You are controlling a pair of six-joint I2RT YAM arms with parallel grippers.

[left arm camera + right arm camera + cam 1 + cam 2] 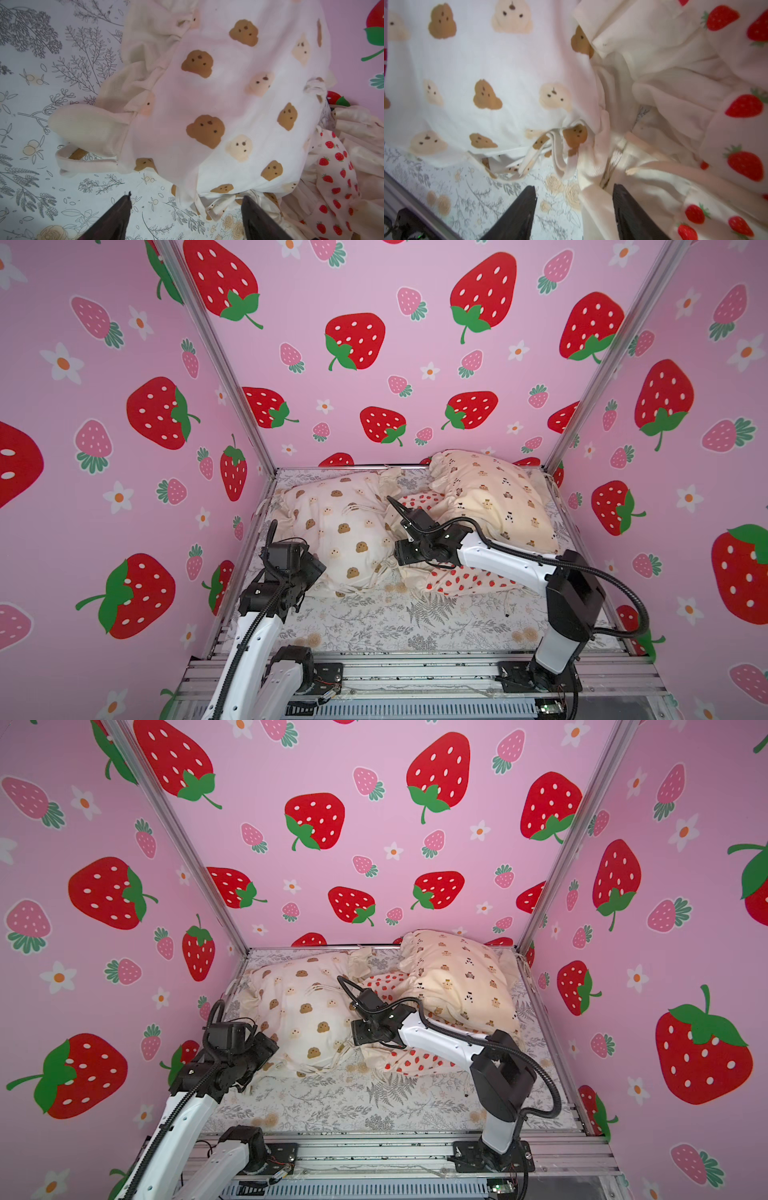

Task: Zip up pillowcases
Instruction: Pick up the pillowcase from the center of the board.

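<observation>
1. Two white robot arms, left arm (249, 639) and right arm (498, 558): left jaws spread at the bear pillowcase's edge; right jaws spread astride a cream frill (596, 207).
2. One grey fern-print sheet (374, 622) covering the surface.
3. Three frilly pillowcases on it: white brown-bear pillowcase (345, 531), left; pale strawberry pillowcase (465, 578), middle, partly under cream tiny-bear pillowcase (494, 493), far right.

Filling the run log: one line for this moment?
phase: pre-grasp | left gripper: open, by bear pillowcase edge | right gripper: open, cream frill between jaws | zipper: not visible
</observation>
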